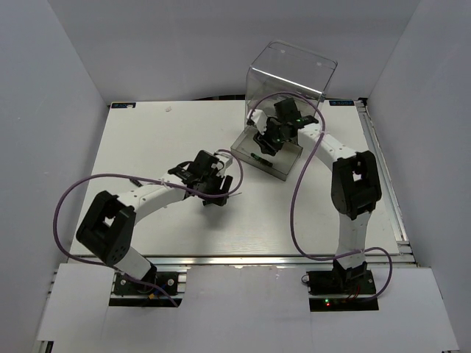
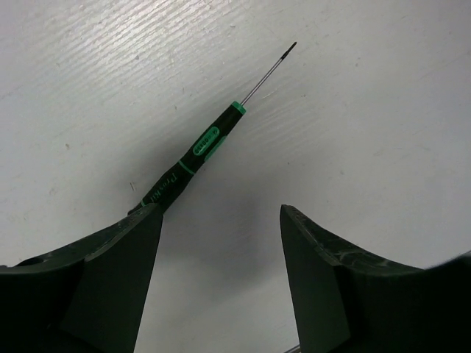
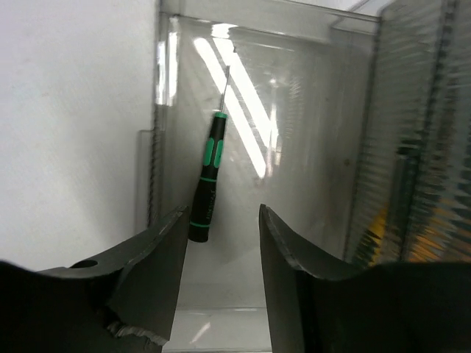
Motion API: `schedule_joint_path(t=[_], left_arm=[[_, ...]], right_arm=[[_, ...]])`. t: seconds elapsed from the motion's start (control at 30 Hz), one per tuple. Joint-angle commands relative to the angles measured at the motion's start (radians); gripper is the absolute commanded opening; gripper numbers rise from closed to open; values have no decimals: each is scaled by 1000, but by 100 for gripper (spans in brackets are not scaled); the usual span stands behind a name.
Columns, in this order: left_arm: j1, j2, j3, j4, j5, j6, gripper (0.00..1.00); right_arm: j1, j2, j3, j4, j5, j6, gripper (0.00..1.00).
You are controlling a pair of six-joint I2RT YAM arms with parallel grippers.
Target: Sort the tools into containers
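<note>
Screwdriver (image 2: 193, 160) on table (image 2: 353, 110), left tool (image 2: 219, 217) apart, empty, right tool (image 3: 222, 217) apart, empty, above drawer (image 3: 316, 147).

**Where my three cams sit on the two-arm rig**

I drive this off three feeds. The overhead cam is mounted high and behind the rig, looking down and forward, far enough off to take in the whole table (image 1: 147, 147).

The left wrist cam looks down past the left gripper (image 2: 219, 213), really close to the tabletop, at a black-green screwdriver (image 2: 195, 151).

The right wrist cam peers past the right gripper (image 3: 223, 213) into the pulled-out drawer (image 3: 309, 110), also close.

Overhead and right wrist share that drawer (image 1: 288, 163) and the second screwdriver (image 3: 208, 180) lying in it.
</note>
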Motion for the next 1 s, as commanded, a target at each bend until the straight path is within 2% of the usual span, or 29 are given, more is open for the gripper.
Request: schedule_joint_path(t=[0.0,0.1,0.27,0.37,0.47,0.53,0.6,0.63,0.73,0.83,0.97], left_arm=[[-20,28,59,-1,-33,92,76],[-36,77,82,-4,-44,149,75],[-45,168,136,-18,-64,236,74],[-45,231,154,-27,-64,268,70],[-45,272,168,-38,-62,276,61],[-45,284,165,-39,-64,269,51],[-45,287,159,-42,-62,256,39],[-45,283,156,-42,-64,250,28],[-45,269,154,-42,-64,206,10],[-43,257,170,-23,-3,125,0],[-43,235,228,62,132,-9,0]], right_arm=[[-26,-64,41,-106,-165,-51,50],[-46,-121,11,-174,-288,-126,50],[-62,-239,-126,-174,-362,-160,51],[-75,-287,-176,-171,-390,-154,51],[-97,-323,-212,-166,-413,-133,51],[-114,-340,-227,-166,-422,-125,50],[-131,-360,-244,-168,-431,-120,50],[-135,-368,-250,-168,-434,-120,50],[-154,-393,-264,-169,-448,-116,50],[-172,-412,-279,-154,-434,-82,50],[-206,-449,-293,-142,-434,-71,49]])
